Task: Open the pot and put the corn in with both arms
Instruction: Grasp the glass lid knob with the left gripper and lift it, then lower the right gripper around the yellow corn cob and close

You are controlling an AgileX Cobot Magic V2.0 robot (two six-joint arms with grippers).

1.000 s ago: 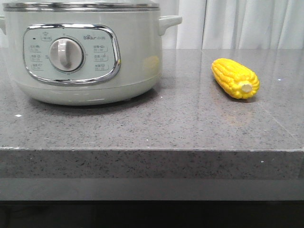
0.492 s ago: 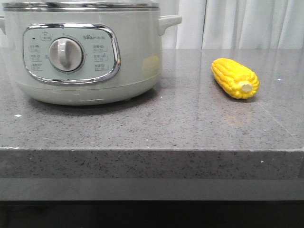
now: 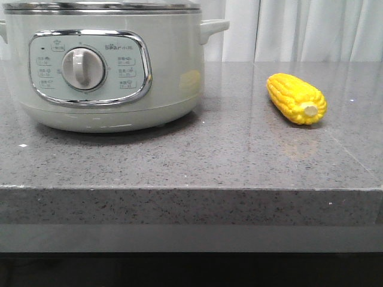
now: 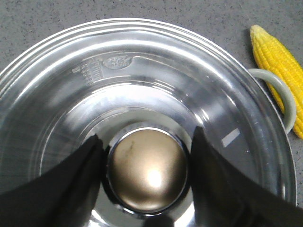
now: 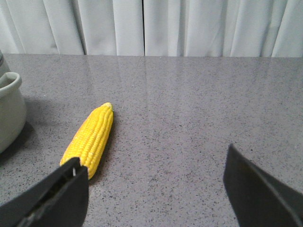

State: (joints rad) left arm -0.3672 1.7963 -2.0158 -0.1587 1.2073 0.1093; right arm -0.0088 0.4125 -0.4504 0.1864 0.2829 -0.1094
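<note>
Overhead, left fingers (image 4: pixel 147 182) closed on the steel knob (image 4: pixel 147 171) on the lidded pale grey-green round electric pot (image 3: pixel 102 66). Bright yellow corn cob (image 3: pixel 296 98) lies on the speckled grey stone tabletop (image 3: pixel 197 155), well apart from the pot. Right fingers (image 5: pixel 156 194) spread wide, empty, near the cob.

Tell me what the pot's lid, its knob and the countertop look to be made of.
Lid: apparently clear glass in a polished steel rim, judging by its see-through, ringed reflections.
Knob: likely brushed metal, with a soft golden sheen and a single glare spot.
Countertop: looks like polished grey speckled stone or quartz; it faintly mirrors the corn.
</note>
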